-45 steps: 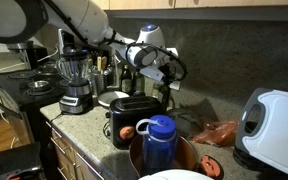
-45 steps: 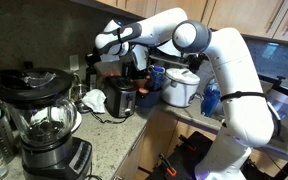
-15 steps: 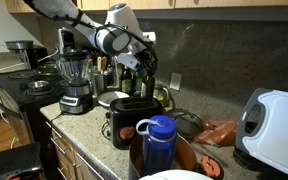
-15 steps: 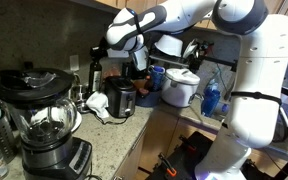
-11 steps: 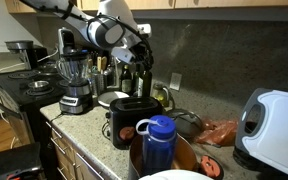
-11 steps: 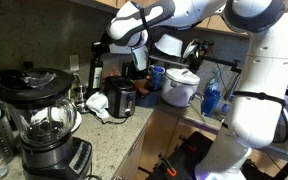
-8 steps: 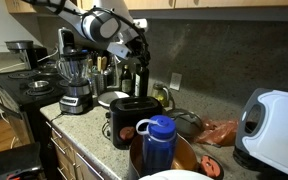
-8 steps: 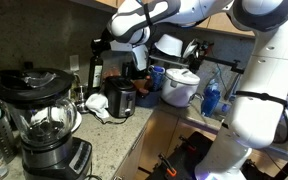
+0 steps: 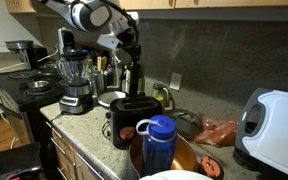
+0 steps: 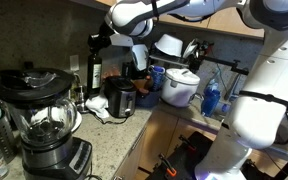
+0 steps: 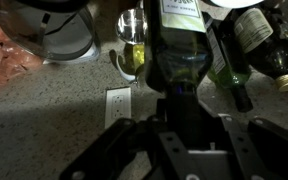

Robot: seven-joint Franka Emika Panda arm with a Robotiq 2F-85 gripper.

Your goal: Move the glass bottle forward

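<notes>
Holding | gripper (image 9: 131,45) fingers clamped on glass bottle (image 9: 128,80) neck | bottle upright just behind toaster (image 9: 132,118); smaller bottles (image 11: 259,35) also behind toaster | risk: smooth neck may slip; swinging base may clip toaster if carried forward low

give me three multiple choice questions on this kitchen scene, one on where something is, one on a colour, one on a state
1. Where is the glass bottle?
A) behind the black toaster, near the wall
B) on the stove
C) in front of the blender

2. What colour is the cap of the plastic bottle?
A) red
B) white
C) blue

3. How is the gripper?
A) open, beside the bottle
B) shut on the glass bottle's neck
C) shut on the toaster

Answers: 1 A, it rises behind the toaster in an exterior view; 2 C, the cap is blue like the body; 3 B, the wrist view shows the neck between the fingers.
</notes>
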